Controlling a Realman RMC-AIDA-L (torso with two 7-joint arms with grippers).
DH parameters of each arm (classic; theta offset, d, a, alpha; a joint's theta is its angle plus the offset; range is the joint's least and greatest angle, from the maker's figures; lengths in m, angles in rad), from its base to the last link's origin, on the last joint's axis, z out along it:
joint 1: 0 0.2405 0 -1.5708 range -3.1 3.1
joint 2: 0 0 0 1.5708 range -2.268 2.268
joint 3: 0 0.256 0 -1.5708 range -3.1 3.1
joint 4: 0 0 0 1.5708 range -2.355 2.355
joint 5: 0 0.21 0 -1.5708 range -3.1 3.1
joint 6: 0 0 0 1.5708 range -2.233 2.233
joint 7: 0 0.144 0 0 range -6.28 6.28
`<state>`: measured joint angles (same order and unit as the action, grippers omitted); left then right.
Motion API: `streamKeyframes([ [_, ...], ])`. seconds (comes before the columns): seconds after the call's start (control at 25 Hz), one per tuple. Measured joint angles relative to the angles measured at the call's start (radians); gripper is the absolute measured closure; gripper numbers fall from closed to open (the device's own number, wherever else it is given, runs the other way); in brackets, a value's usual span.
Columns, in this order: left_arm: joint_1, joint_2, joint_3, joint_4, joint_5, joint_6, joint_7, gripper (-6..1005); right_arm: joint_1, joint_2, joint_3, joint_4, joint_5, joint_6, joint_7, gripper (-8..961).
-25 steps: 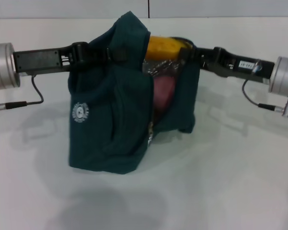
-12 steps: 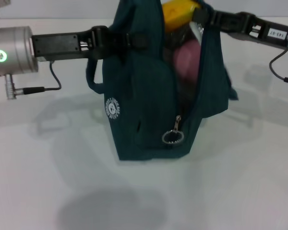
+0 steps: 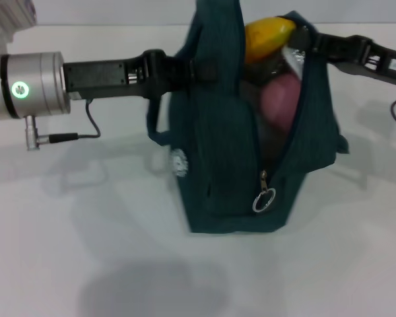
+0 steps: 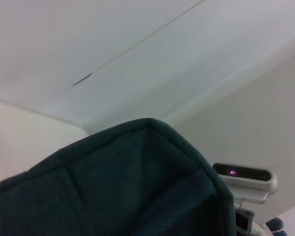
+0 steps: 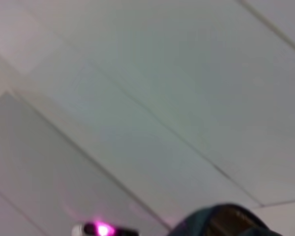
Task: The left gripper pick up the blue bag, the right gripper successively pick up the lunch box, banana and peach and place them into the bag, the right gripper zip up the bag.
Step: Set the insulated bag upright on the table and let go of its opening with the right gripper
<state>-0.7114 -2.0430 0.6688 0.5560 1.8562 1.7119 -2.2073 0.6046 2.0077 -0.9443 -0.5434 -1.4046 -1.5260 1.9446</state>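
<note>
1. White table (image 3: 86, 251) fills the head view; a pale wall runs along its far edge, and the bag casts a soft shadow on the surface toward the camera.
2. Left tool (image 3: 197, 69): it reaches in horizontally from the robot's left and is clamped on the upper left side of the blue bag (image 3: 218, 165), near a strap. Behind it sit a black arm section and a silver wrist cylinder with a lit green ring.
3. Right tool (image 3: 298, 45): it enters from the robot's right and meets the upper right edge of the bag opening. Its fingers are nearly together, pinching the fabric.
4. Blue bag: it is held upright between the two tools, off the table. Its front zipper is open over most of its height. The metal zipper pull (image 3: 264, 198) hangs low on the front. A white round logo (image 3: 179, 162) shows on the left face.
5. Banana (image 3: 267, 34): it protrudes from the top of the bag, touching the right tool's end.
6. Peach (image 3: 280, 105): it is visible inside the bag through the open zipper gap, below the banana.
7. Left wrist view: the teal fabric of the bag (image 4: 113, 187) occupies the lower part.
</note>
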Motion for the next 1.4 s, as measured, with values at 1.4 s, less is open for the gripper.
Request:
streamKeyframes([
  [1.4, 0.034, -0.025, -0.005, -0.005, 0.017, -0.110, 0.021, 966, -0.019, -0.001, 0.013, 0.068, 0.082, -0.005, -0.109, 515],
])
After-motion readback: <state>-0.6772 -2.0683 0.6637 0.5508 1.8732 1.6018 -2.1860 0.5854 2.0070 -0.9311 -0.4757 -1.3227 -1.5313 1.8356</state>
